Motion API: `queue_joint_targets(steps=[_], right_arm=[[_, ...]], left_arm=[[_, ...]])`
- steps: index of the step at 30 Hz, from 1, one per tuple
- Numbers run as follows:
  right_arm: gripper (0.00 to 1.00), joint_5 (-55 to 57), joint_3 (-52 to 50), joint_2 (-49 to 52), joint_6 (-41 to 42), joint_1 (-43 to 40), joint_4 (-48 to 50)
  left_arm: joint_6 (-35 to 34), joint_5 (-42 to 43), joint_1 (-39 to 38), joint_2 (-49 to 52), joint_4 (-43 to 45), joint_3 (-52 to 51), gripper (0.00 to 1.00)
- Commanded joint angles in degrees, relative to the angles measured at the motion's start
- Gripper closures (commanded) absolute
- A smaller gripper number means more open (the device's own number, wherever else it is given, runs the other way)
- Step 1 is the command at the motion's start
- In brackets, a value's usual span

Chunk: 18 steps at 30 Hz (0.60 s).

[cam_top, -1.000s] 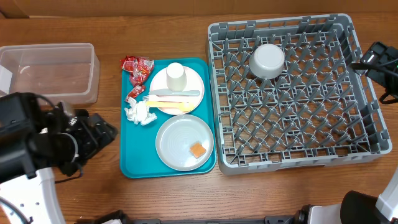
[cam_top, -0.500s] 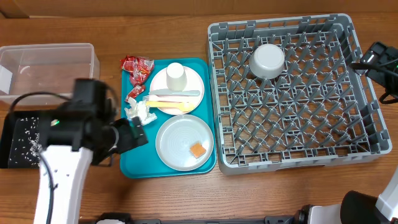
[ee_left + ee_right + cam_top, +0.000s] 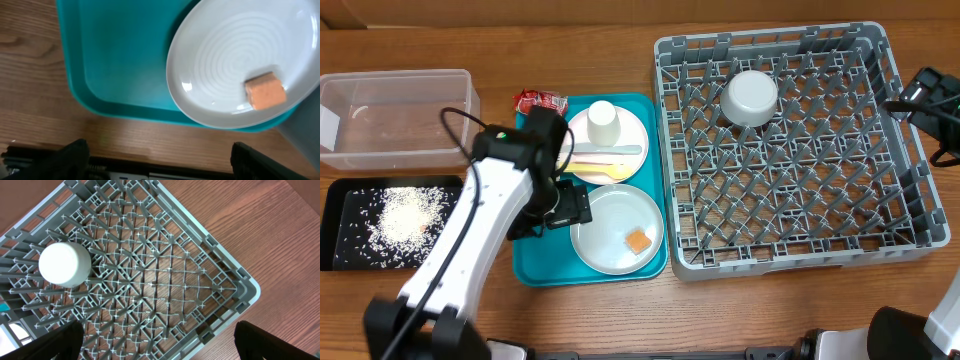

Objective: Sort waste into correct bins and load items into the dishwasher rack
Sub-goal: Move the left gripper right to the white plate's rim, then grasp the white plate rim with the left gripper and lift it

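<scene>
My left gripper (image 3: 578,207) hovers open over the teal tray's front left, beside the round grey plate (image 3: 610,225). In the left wrist view its fingers (image 3: 75,156) stand wide apart with nothing between them. The plate (image 3: 235,60) carries the orange food cube (image 3: 265,90). A white cup (image 3: 603,120) and yellow and white cutlery (image 3: 605,152) rest on the pale plate (image 3: 630,130). One red wrapper (image 3: 540,100) shows behind the arm; the napkin is hidden. The white bowl (image 3: 750,97) lies upside down in the dishwasher rack (image 3: 880,230). My right gripper (image 3: 912,105) is open above the rack (image 3: 220,295).
The clear tub (image 3: 395,115) stands at the back left. In front of it the black tray (image 3: 340,240) holds a heap of rice grains (image 3: 408,215). The teal tray (image 3: 535,265) lies between the bins and the rack. Bare wood runs along the front edge.
My left arm has swung right from over the black tray to the teal tray, uncovering the rice and covering the napkin. The right arm has not moved.
</scene>
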Motion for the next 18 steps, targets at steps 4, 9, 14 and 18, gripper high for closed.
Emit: queue_joint_targets(steps=[4,9,14,18], right_arm=[[0.0,0.8,-0.2,-0.1,-0.2,0.1,0.2],[0.0,0.8,-0.2,-0.1,-0.2,0.1,0.2],[0.0,0.8,-0.2,-0.1,-0.2,0.1,0.2],[0.0,0.8,-0.2,-0.1,-0.2,0.1,0.2]], left_arm=[[1.2,-1.0,-0.4,7.8,1.9,-0.5,0.17],[1.5,-1.0,-0.5,13.0,3.1,-0.6,0.31],[5.8,1.0,-1.2,17.2,6.0,-0.6,0.38],[6.6,1.4,-1.4,19.0,8.0,-0.6,0.38]])
